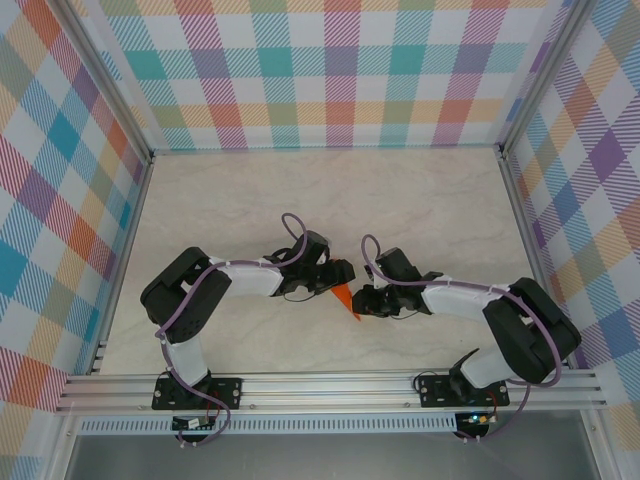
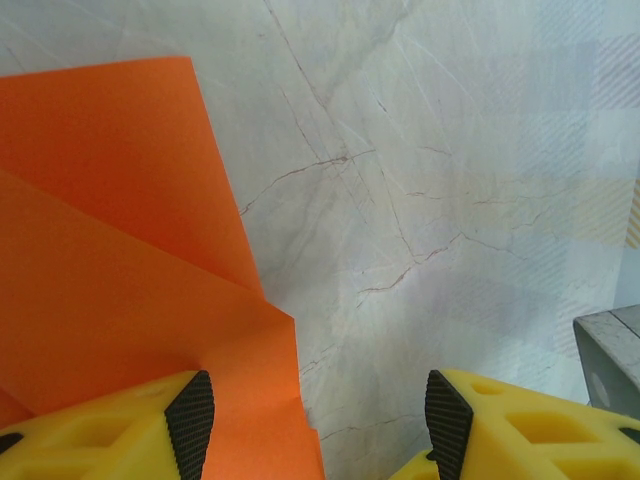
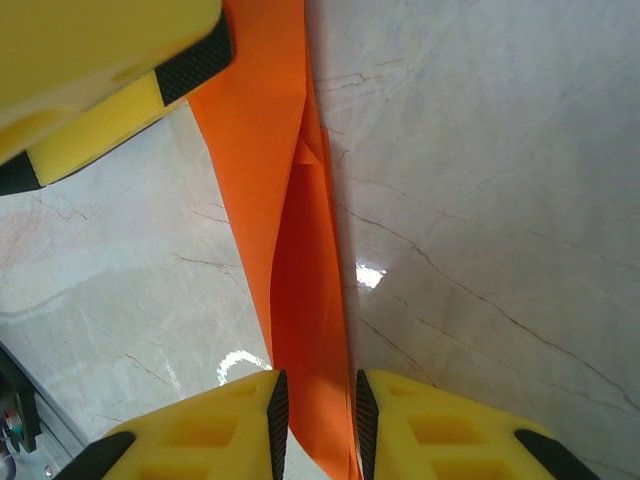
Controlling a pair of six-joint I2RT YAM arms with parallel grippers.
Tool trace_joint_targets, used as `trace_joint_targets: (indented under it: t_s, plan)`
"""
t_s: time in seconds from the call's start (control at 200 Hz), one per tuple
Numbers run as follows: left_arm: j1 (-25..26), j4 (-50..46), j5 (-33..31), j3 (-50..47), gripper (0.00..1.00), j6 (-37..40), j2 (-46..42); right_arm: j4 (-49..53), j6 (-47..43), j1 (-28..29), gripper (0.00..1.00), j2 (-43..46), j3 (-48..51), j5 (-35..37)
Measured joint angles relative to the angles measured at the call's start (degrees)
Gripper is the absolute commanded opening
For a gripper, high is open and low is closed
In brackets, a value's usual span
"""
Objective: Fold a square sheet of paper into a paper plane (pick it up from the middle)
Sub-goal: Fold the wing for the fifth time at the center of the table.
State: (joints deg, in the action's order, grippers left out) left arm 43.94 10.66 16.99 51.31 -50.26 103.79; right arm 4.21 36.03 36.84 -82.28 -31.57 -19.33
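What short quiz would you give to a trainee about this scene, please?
1. True or false: the right hand is part open around the orange paper.
2. Choose one: the left hand is A) open, B) shut on the paper, C) shut, holding nothing.
3. Fill in: the paper is not a flat sheet; it is ___ into layers.
Key: 1 true; 2 A; 3 folded.

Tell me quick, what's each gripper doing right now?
Left gripper: open, gripping nothing.
Right gripper: part open around the folded bright orange paper.
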Motion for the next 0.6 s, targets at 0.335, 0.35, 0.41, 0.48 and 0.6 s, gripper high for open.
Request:
trace_joint_targets:
  t_s: [0.335,0.35,0.41,0.48,0.6]
  plan:
    - [0.00,-0.04,-0.15,0.00,0.59,-0.02,0.00,-0.66,0.15,-0.07,0.31,4.33,0.00,-1.68]
    - [0.00,-0.04,-0.15,0.00,0.59,-0.02,0.00,-0.66,0.17,-0.07,0.31,4.33,0.00,-1.81]
    - [0.00,-0.07,-0.15,0.00,0.59,-0.02,0.00,-0.85,0.17,-0.07,0.31,4.24,0.00,-2.16]
    - [0.00,-0.07,-0.15,0.00,0.59,-0.02,0.00,-1.31,0.20,-0.07,0.30,3.78,-0.02,-2.47]
    - [0.00,-0.07,-0.13,0.00,0.59,-0.02,0.00,-1.57,0.17,-0.07,0.30,2.73,-0.04,-2.45]
